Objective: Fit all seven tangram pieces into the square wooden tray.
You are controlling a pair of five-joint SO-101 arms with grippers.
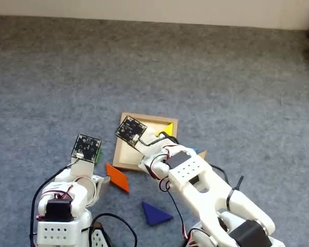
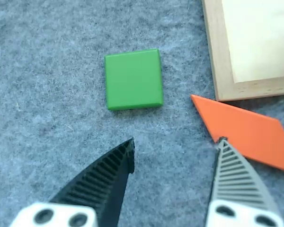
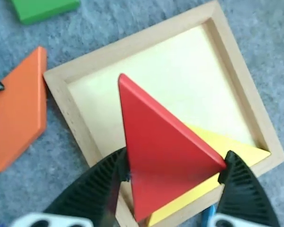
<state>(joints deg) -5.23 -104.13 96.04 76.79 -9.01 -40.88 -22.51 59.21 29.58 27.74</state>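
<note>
Right jaws clamped on red triangle (image 3: 160, 153) over tray (image 3: 132, 46); left jaws apart nr green square (image 2: 133, 79).

A red triangle (image 3: 165, 156) tilted over the wooden tray (image 3: 132, 47), yellow triangle (image 3: 217, 144) apparently inside; orange parallelogram (image 2: 246, 132), green square (image 2: 134, 79), blue triangle (image 1: 155, 213) outside

The left fingers (image 2: 104, 177) gape apart while the right fingers (image 3: 92, 189) grip.
</note>
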